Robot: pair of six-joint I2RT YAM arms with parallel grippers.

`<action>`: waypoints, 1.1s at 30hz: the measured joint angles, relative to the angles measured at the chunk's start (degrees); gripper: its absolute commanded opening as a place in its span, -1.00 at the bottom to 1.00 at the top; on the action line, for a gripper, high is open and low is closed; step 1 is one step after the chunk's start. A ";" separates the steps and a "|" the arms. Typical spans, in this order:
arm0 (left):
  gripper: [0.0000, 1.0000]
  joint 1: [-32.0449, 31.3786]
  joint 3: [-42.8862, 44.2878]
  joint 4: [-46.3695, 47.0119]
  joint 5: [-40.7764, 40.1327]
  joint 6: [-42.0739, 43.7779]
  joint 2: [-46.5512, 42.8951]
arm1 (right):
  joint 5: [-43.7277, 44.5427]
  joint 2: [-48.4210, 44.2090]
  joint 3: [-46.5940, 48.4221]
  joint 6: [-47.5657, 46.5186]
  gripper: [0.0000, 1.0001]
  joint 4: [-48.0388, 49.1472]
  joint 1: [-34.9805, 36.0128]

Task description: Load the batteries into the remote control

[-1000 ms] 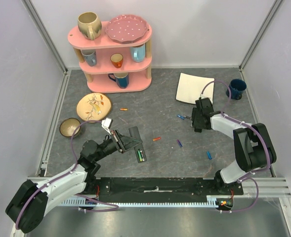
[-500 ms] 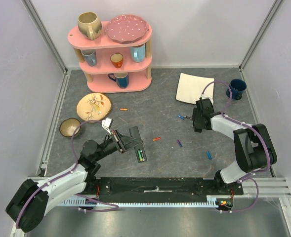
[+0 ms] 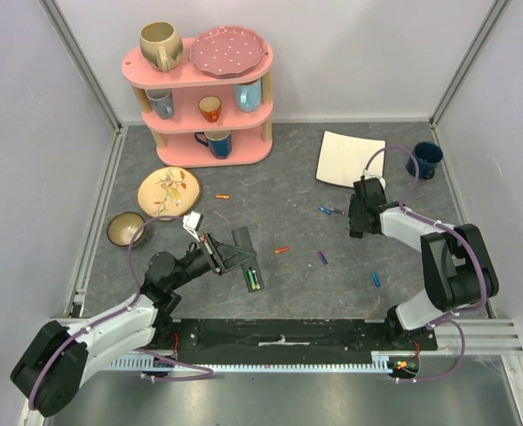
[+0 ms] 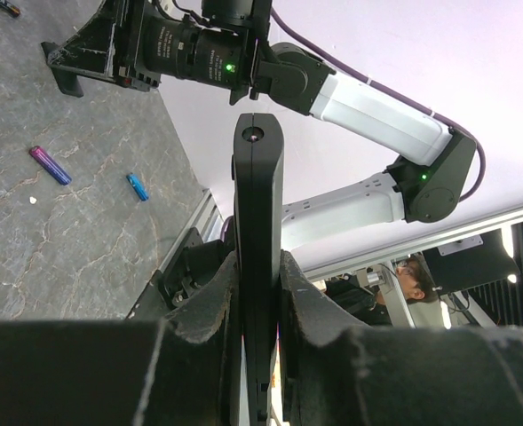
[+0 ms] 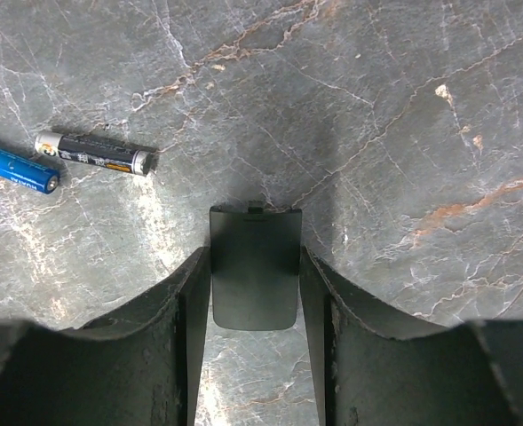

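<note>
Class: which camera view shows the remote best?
Top external: the remote shows full length, its open compartment facing up. Left wrist shows only its narrow edge, clamped in the left gripper. Right wrist shows none of it.

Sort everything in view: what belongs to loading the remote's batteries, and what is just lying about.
Belongs to the job: remote control in the left pincer; battery cover in the right pincer; blue battery, purple battery and orange battery, lying loose.

Just lying about: pink shelf; floral plate; small bowl; white cloth; dark blue mug.
</note>
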 measured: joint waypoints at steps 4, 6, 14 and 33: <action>-0.96 0.00 0.00 0.31 0.04 -0.02 0.52 | 0.13 -0.04 -0.15 0.00 -0.22 0.04 -0.02; -0.96 0.00 0.00 0.50 0.09 -0.02 1.09 | 0.13 -0.07 -0.26 0.00 -0.33 0.11 -0.02; -0.96 0.00 0.00 1.22 0.87 -0.02 2.80 | -0.50 -0.85 -0.70 -0.11 -0.78 -0.04 0.00; -0.96 0.04 3.41 13.33 -2.27 -0.15 19.78 | -11.65 -27.17 13.05 -0.85 -1.00 -23.47 11.41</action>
